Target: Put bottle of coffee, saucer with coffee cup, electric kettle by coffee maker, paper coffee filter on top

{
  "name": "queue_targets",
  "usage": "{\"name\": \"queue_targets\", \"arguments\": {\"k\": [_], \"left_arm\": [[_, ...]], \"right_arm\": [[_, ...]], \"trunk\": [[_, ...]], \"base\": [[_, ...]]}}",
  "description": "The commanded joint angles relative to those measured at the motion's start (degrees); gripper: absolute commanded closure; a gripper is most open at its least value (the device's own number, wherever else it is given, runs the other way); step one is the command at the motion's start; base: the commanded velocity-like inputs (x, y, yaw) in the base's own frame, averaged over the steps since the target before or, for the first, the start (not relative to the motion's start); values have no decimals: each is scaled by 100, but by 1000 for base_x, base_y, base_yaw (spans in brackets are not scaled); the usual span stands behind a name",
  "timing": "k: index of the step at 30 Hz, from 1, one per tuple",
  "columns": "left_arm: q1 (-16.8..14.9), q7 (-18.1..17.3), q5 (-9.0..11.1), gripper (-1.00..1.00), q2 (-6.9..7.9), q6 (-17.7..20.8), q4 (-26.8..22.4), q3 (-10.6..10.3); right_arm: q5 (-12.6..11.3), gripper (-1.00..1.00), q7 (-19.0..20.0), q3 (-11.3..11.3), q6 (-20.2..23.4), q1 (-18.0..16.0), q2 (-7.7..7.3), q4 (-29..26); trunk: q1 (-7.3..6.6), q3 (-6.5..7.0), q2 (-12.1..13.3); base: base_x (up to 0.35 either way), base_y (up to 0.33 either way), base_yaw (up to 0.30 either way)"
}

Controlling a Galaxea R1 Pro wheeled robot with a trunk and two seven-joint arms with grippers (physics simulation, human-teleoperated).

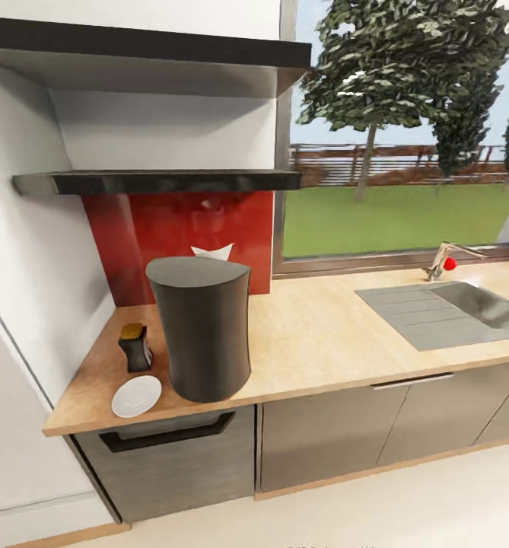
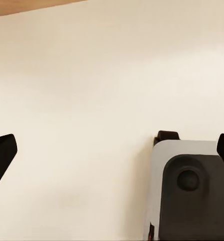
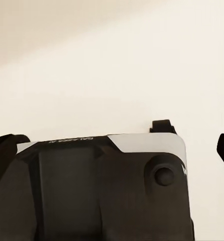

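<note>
Both pincers hang spread and empty over pale floor, left pincer (image 2: pixel 112 150) and right pincer (image 3: pixel 117 145) above the robot's base; on the table (image 1: pixel 322 335) the bottle of coffee (image 1: pixel 135 348) and saucer (image 1: pixel 136 396) already sit just beside the coffee maker (image 1: pixel 202 335); the saucer looks thin, light and slippery, best pinched at its rim

A steel sink (image 1: pixel 467 304) with a ribbed drainer was seen set below the window frame (image 1: pixel 284 152). A tap (image 1: pixel 446 259) with a red knob was seen just behind the sink. A red splashback (image 1: pixel 163 228) was seen left of the frame; trees (image 1: pixel 391 68) and lawn (image 1: pixel 391 217) were seen beyond it.
</note>
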Motion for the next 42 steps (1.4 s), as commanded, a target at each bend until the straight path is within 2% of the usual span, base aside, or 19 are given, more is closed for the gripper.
{"name": "queue_targets", "arguments": {"k": [1,10,25,42], "left_arm": [[10,-26,-46,-100,3,-18,3,50],[131,-30,-46,-100,15,-11,9,48],[149,-15,-38,-100,-1,-2,9,50],[149,-15,-38,-100,-20,-2,8,50]], "right_arm": [[-56,-100,13,46,29,-4,-3,-8],[-56,-100,13,41,29,-4,-3,-8],[-53,-100,13,48,29,-4,5,-8],[-26,-100,5,55,21,-4,8,-8]], "trunk": [[3,-12,-12],[3,-12,-12],[3,-12,-12],[3,-12,-12]], "base": [[7,-270,-291],[5,-272,-291],[101,-264,-285],[182,-228,-25]]}}
